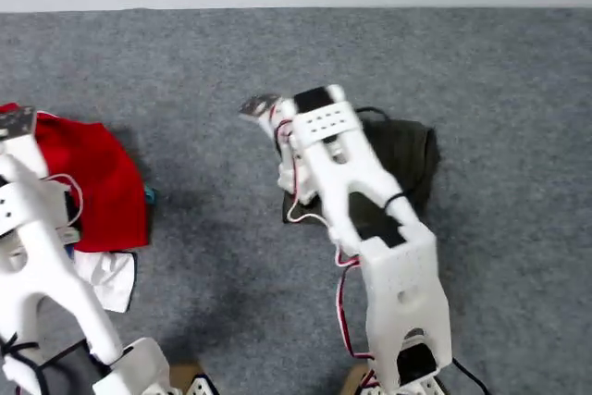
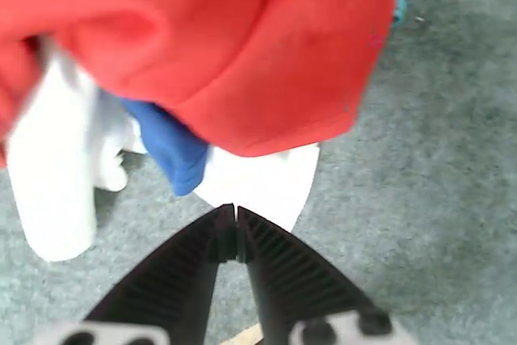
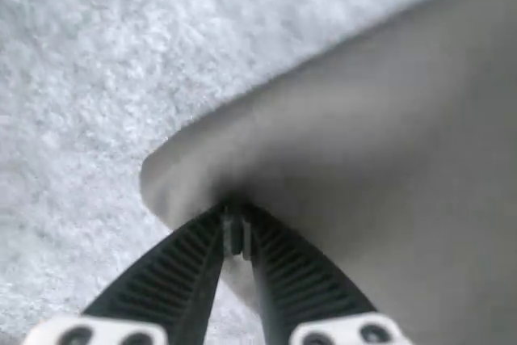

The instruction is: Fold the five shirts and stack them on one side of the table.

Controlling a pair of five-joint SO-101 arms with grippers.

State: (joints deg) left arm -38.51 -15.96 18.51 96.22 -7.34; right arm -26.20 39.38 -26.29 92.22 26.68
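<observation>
**Corner pinch on dark shirt may slip or bunch**

Right tool (image 3: pixel 234 236) is clamped shut on one corner of the dark shirt (image 1: pixel 412 150). The shirt lies well apart from the red shirt (image 1: pixel 102 182), on the side away from the left arm. Left tool (image 2: pixel 235 224) is closed on nothing, just beside the red shirt, over the edge of a white shirt (image 2: pixel 258 179). A blue shirt (image 2: pixel 170 147) pokes out from under the red one.

Risks: only a thin bit of fabric sits between the jaws, so a pull may let it slip out. A one-point hold could also drag the whole shirt across the grey worktop (image 1: pixel 518 71), or fold it skewed and bunched.

The pinched corner points toward the red shirt. The long axis looks to run along that same line, but the arm covers much of the shirt, so this is uncertain.
</observation>
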